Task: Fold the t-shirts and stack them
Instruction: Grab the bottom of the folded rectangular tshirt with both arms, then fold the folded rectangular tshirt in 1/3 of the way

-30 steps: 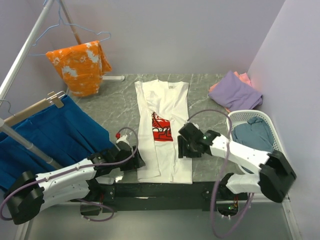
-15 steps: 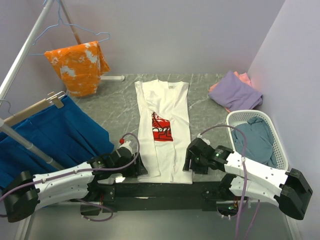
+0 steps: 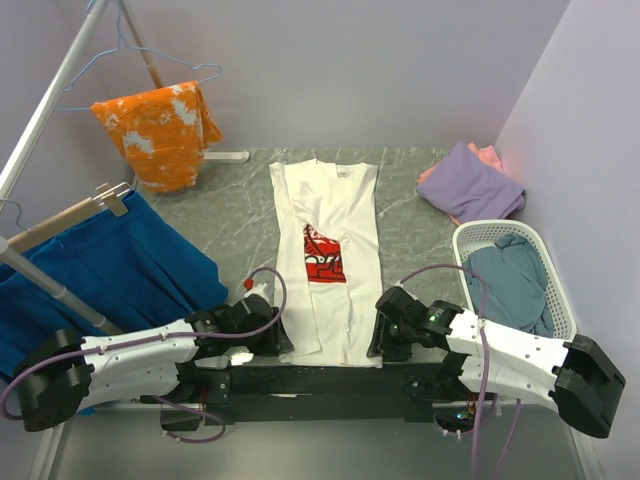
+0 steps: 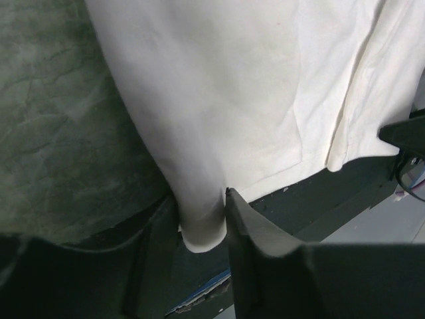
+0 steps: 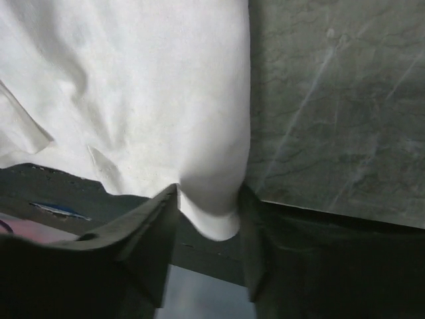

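White tee (image 3: 328, 230) with the red-and-white print is laid out flat down the middle of the grey marble table (image 3: 230, 215), folded into a long narrow strip with the collar at the far end and the hem at the near edge. Both arms are down at that hem. The left gripper (image 4: 201, 212) has its two fingers closing on the hem's left corner, with a little tab of cloth poking out between them over the table's edge. The right gripper (image 5: 209, 199) is doing the same on the right corner, cloth lying between its fingers.

As for containers, there's just one: a white slotted basket (image 3: 497, 226) on the right side by the wall. It has a grey-blue tee (image 3: 510, 280) crumpled inside, can't tell if anything is under it.

Behind the basket, in the far right corner, a purple tee (image 3: 472, 185) sits folded on top of a pink tee (image 3: 488, 155), which only peeks out at the edges.
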